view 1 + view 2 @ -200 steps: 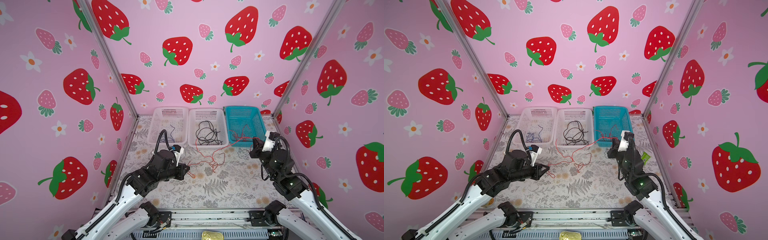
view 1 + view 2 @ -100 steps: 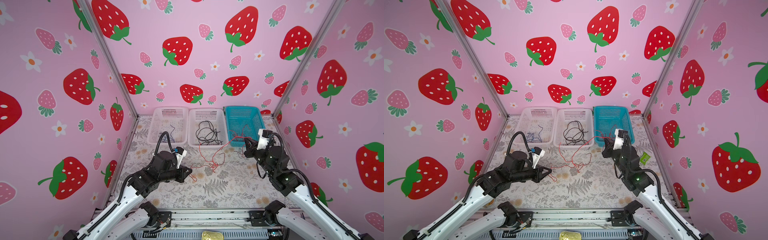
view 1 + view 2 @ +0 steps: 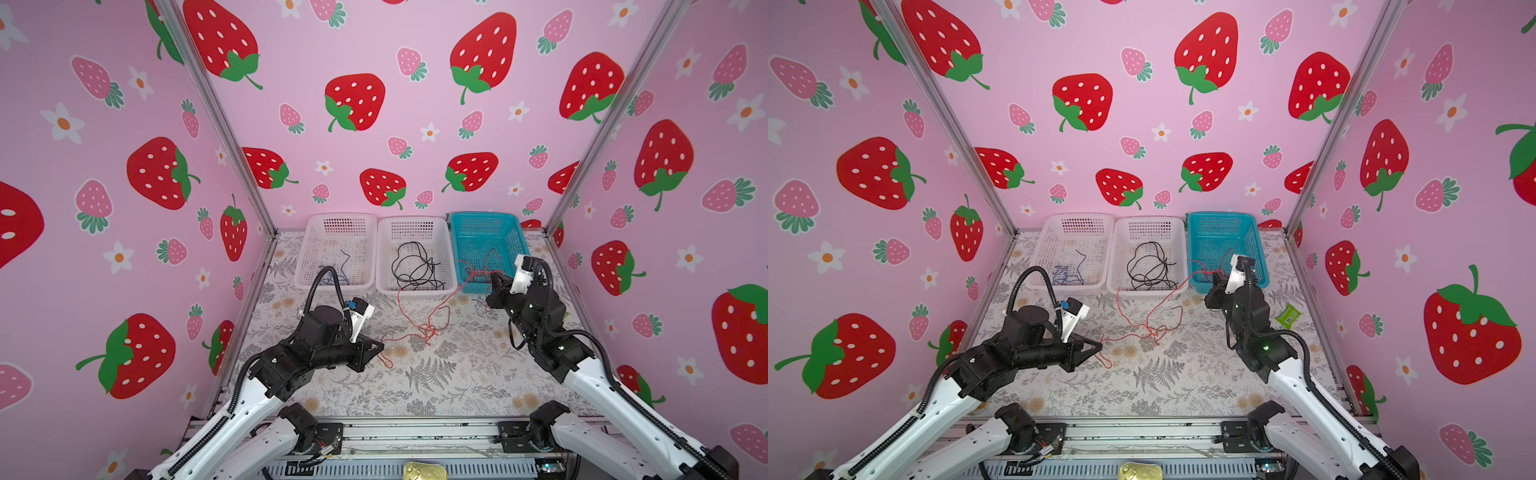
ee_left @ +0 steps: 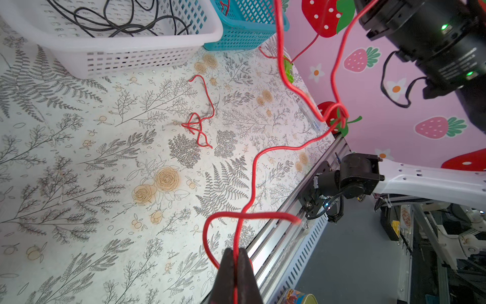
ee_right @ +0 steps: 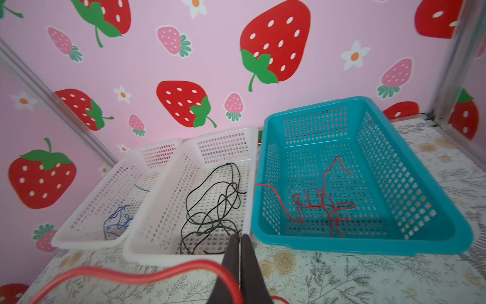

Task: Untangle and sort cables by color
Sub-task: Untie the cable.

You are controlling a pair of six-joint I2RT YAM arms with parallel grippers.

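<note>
In a top view the red cable [image 3: 428,330] runs from the left claw [image 3: 380,347] toward 2 o'clock to the right claw [image 3: 494,276] at the teal basket [image 3: 519,245]. In the left wrist view that claw [image 4: 236,254] pinches a loop of the red cable [image 4: 252,171]. In the right wrist view the right claw [image 5: 239,240] pinches the red cable [image 5: 147,275] too, with the teal basket [image 5: 363,247] just ahead: the nearer arm.

White links [image 3: 243,419], black joints [image 3: 324,322], ribbed hoses [image 3: 326,269]
</note>
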